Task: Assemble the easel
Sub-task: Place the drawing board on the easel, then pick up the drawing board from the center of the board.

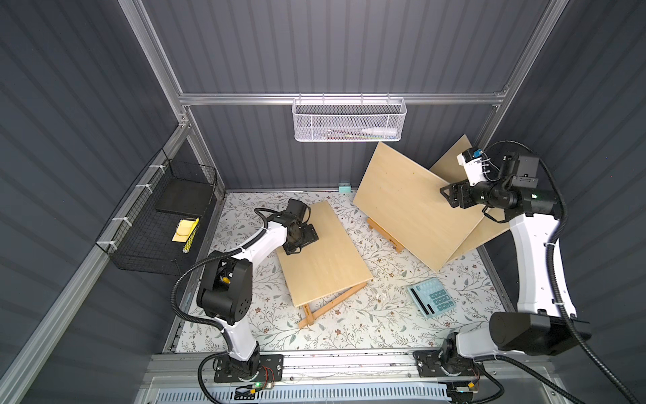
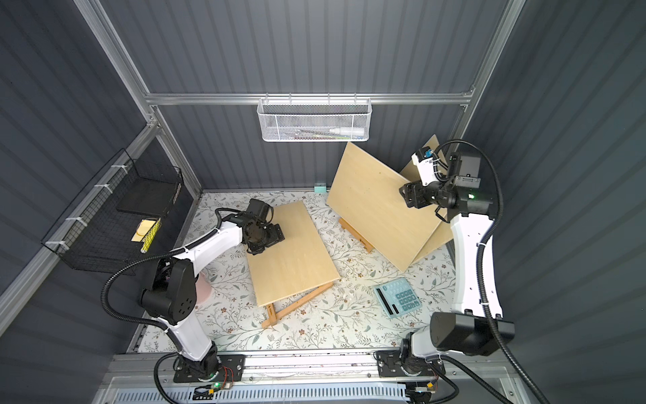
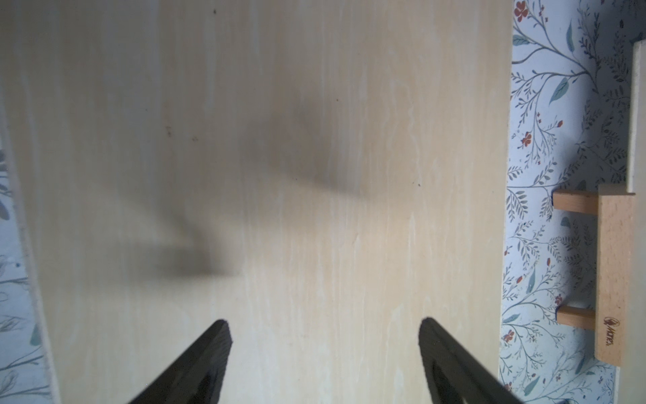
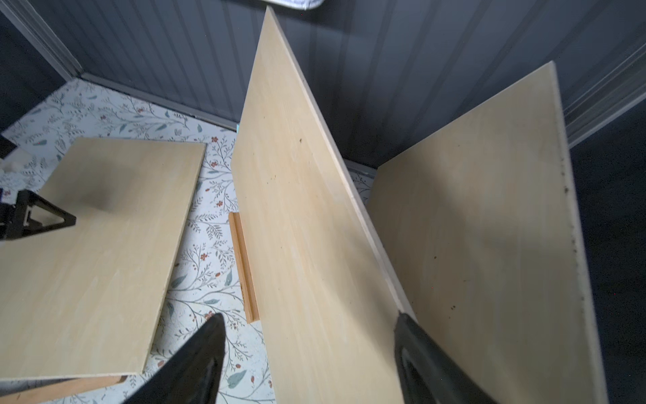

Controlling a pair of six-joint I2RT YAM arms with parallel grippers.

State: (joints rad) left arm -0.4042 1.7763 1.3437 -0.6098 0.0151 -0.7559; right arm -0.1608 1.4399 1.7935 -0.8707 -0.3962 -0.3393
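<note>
Calculator [image 1: 432, 297] lies near the leaning boards [image 1: 402, 196]; left hand [image 3: 323, 323] and right hand [image 4: 310, 316] gape wide, empty.

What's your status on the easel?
Left tool open above flat board. Right tool open at leaning board's edge. Easel ledge at that board's foot; second easel under flat board. Calculator lies clear.

Left hand [image 3: 325, 349] above a pale board [image 3: 279, 140]
Its dark fingers [image 3: 206, 356] spread wide; beside the board, a wooden easel ledge [image 3: 615, 273] lies on the floral tabletop [image 3: 545, 140].
</note>
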